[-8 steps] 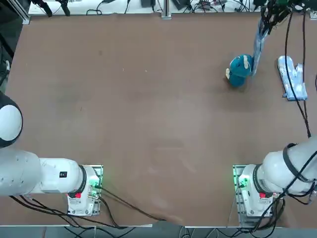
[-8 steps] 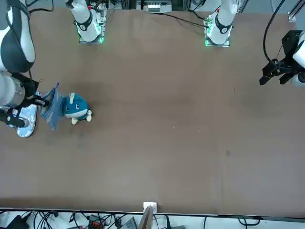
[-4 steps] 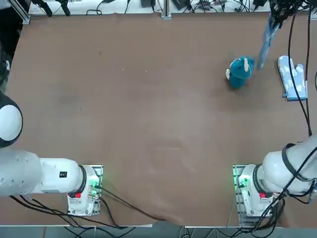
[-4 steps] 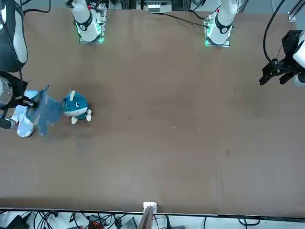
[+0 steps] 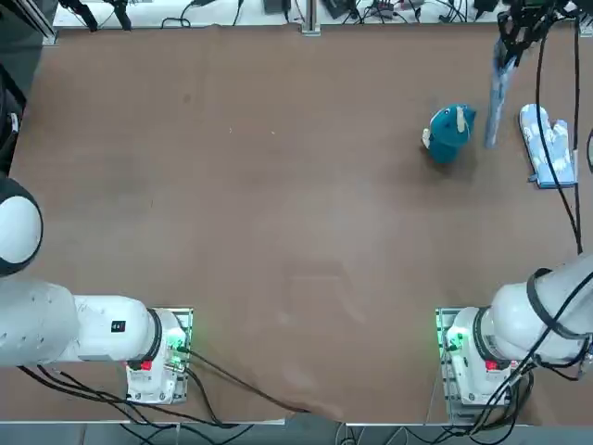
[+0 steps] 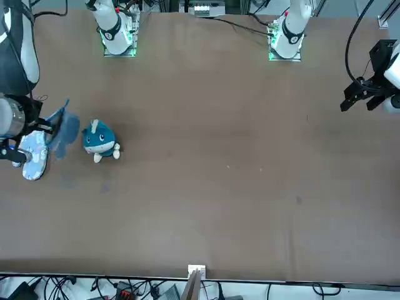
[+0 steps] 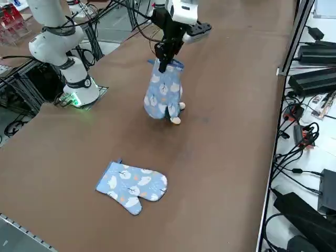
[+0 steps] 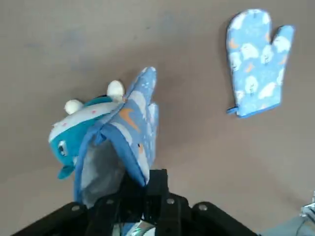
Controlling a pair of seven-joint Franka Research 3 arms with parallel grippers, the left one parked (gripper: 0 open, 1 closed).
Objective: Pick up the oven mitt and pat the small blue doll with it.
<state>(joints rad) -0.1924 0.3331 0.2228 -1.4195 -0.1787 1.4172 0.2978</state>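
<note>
The right gripper (image 8: pixel 142 189) is pinching the cuff edge of one oven mitt (image 8: pixel 129 125), its fingers pressed together on the fabric. The arm is reaching out over the far right part of the table (image 5: pixel 296 213), and the pincer is pointing down, holding the mitt so that it is hanging below the fingers with its cuff up and its closed end low. The cuff is gaping partly open, showing a grey lining.

The small blue doll (image 5: pixel 449 132) is sitting on the table just to the left of the pincer and its mitt as the robot faces, with a narrow gap between doll and mitt. A second oven mitt (image 7: pixel 133 185) is lying flat, nearer the robot's right side than the pincer.

The table's far edge is running well away from the pincer. Beyond the doll, to the pincer's left, a wide stretch of bare tabletop is lying open.
</note>
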